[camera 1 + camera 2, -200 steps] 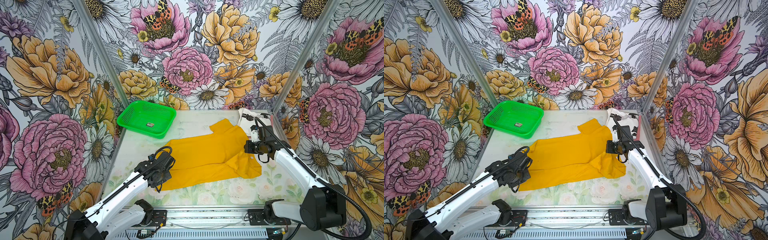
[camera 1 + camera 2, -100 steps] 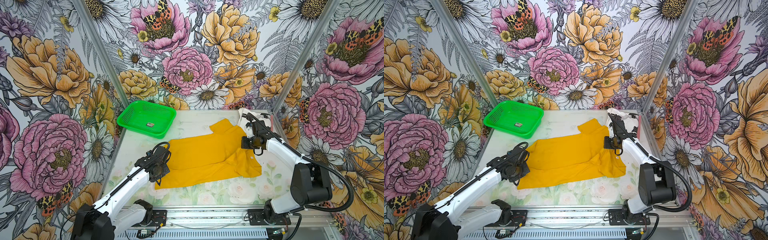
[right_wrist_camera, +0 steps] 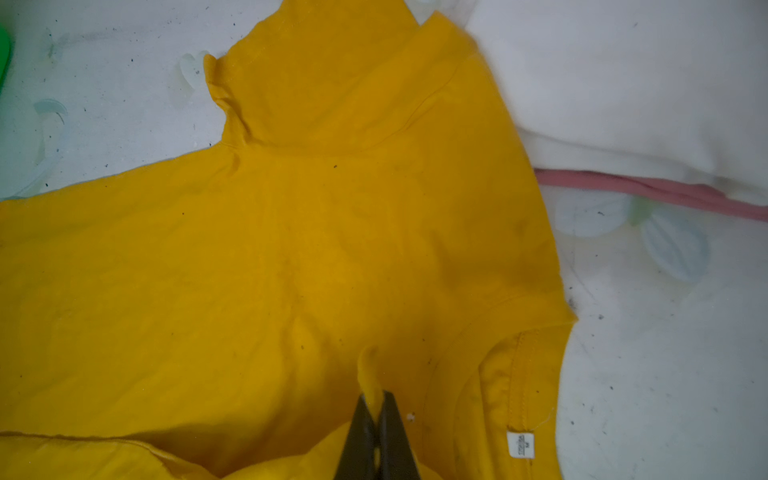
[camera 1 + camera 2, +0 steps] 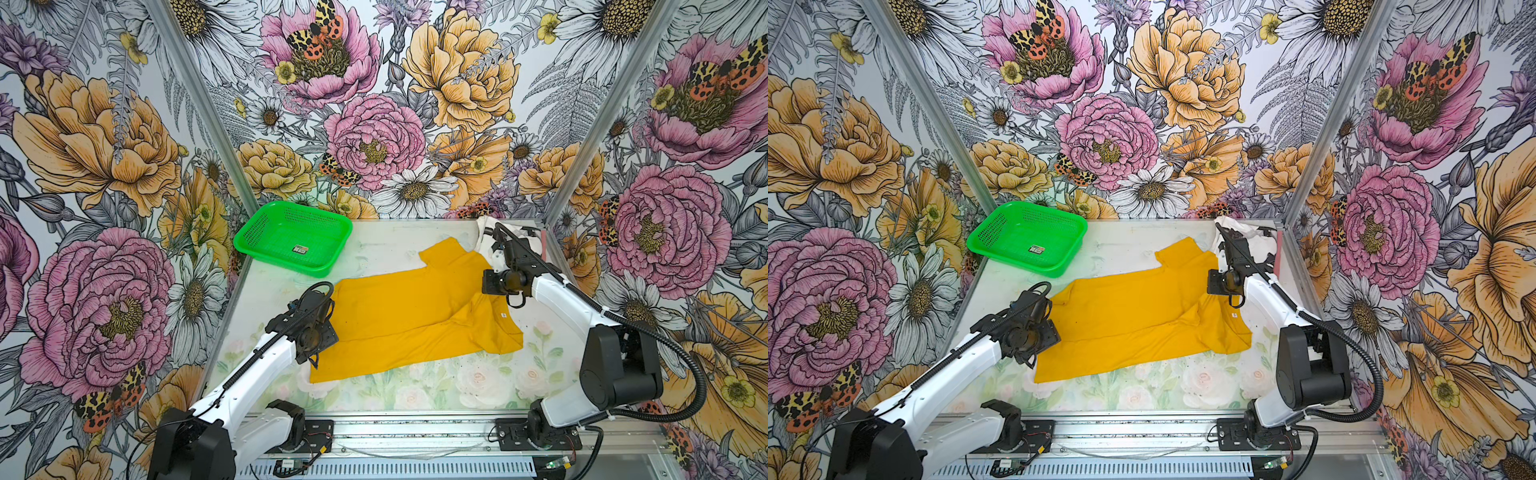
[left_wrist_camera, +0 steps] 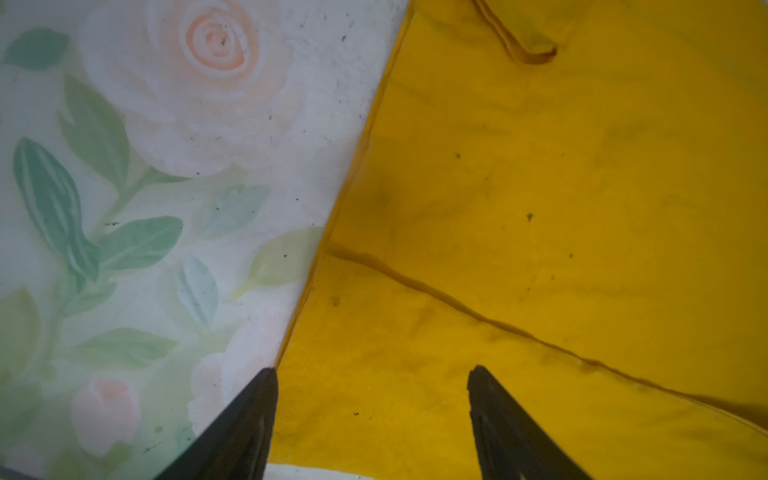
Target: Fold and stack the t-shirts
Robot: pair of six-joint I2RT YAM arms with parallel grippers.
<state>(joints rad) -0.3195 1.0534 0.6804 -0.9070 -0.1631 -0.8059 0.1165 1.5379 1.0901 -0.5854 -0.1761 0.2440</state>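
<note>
Three t-shirts: yellow one [image 4: 407, 316] pinched in closed right jaws, left jaws spread empty; white one [image 3: 623, 83], pink one [image 3: 665, 193].

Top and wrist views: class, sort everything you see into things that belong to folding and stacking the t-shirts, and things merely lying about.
Belongs to the job: yellow t-shirt; white t-shirt; pink t-shirt; left claw, open; right claw, shut on the yellow t-shirt.
Lying about: green basket.
</note>
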